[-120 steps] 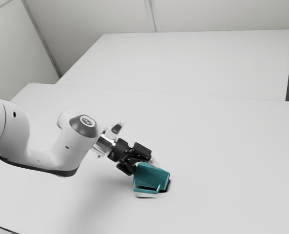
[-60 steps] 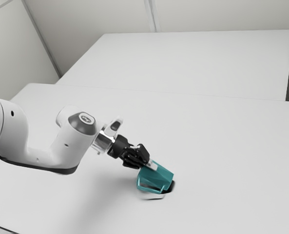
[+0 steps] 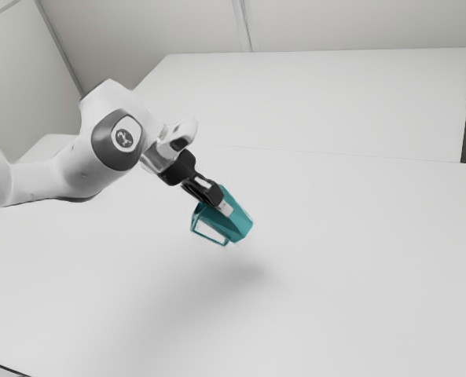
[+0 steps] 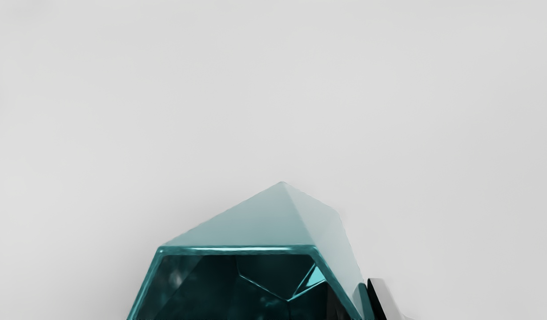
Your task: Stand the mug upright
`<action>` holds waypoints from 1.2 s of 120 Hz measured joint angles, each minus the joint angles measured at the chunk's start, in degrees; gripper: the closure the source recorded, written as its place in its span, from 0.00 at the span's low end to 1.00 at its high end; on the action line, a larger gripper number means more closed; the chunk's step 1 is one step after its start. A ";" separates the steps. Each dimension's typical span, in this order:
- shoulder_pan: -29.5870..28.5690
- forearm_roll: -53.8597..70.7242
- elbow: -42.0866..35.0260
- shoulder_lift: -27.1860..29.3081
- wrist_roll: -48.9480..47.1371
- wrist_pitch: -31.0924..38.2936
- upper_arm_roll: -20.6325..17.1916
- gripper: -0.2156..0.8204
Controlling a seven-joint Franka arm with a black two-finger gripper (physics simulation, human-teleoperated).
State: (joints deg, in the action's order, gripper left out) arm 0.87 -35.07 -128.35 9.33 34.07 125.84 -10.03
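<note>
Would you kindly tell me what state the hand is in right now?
Hand: closed on the teal mug, holding it tilted above the table.

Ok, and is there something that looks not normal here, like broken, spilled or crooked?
Only the mug looks askew: it hangs tilted in the gripper, above the table, not upright. As the task is to set it upright, this is probably just a step on the way. I see no crack or spill.
</note>
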 joint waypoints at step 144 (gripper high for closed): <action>-1.12 40.29 1.76 -12.34 -32.79 9.40 5.77 0.96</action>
State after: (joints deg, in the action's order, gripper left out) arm -0.24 5.22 -126.59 -3.02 1.28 135.24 -4.26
